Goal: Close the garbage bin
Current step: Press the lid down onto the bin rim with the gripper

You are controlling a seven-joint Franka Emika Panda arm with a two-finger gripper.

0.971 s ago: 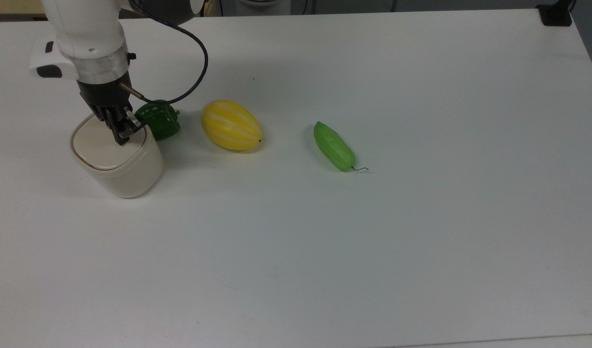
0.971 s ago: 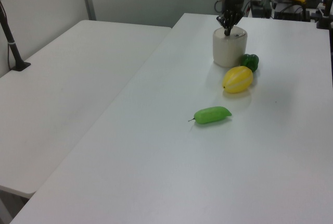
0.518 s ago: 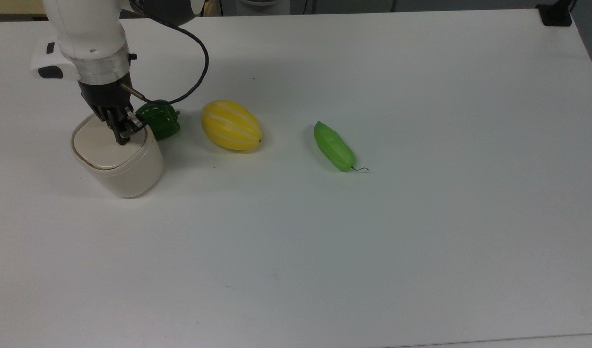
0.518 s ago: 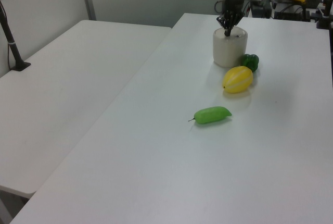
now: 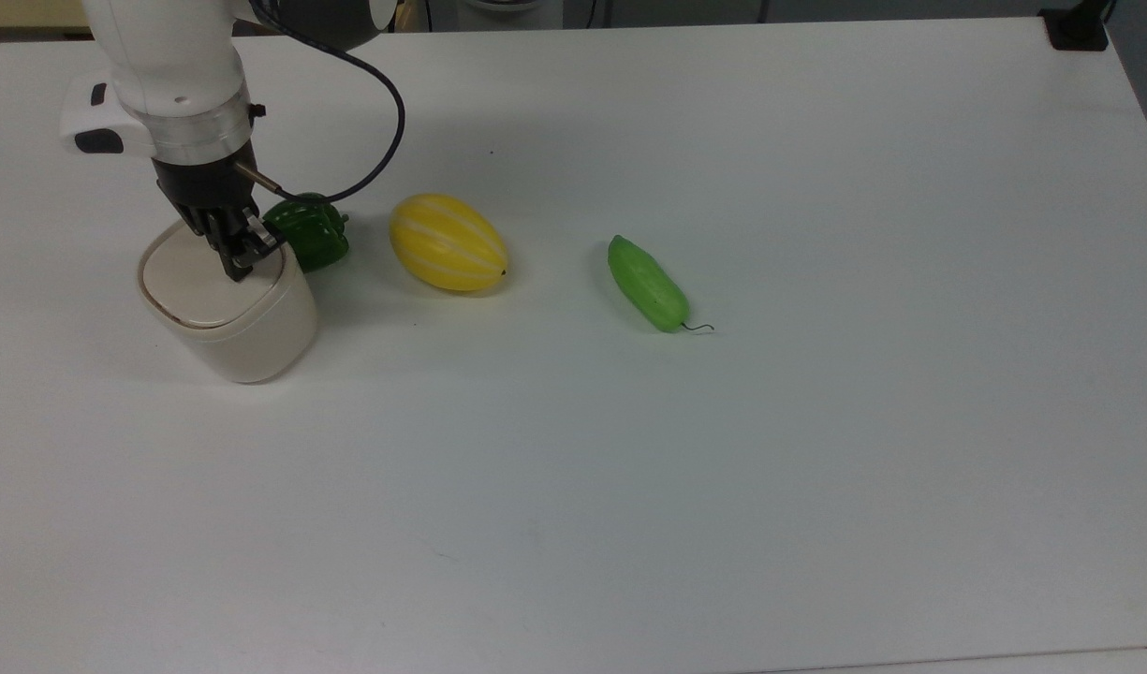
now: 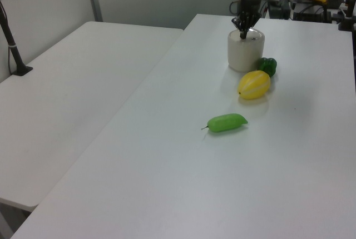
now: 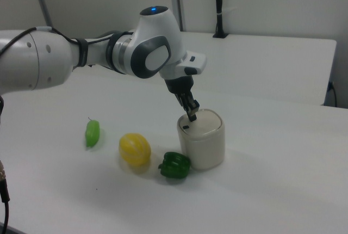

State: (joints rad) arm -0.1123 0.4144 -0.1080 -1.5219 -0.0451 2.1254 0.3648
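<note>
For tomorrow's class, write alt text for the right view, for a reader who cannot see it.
A white robot arm presses its gripper onto the flat lid of a cream bin on a white table. To the right view's left of the bin lie a pepper, melon and cucumber.

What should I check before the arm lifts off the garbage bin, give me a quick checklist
1. Flat lid of the cream plastic garbage bin lies down level with the rim: ok.
2. Gripper sits on top of the lid: ok.
3. Latch engaged: cannot tell.
4. Bin stands upright on the white table: ok.
5. Dark green toy pepper sits close beside the bin, touching or not: cannot tell.
6. Yellow striped melon and light green cucumber lie apart from the bin: ok.
</note>
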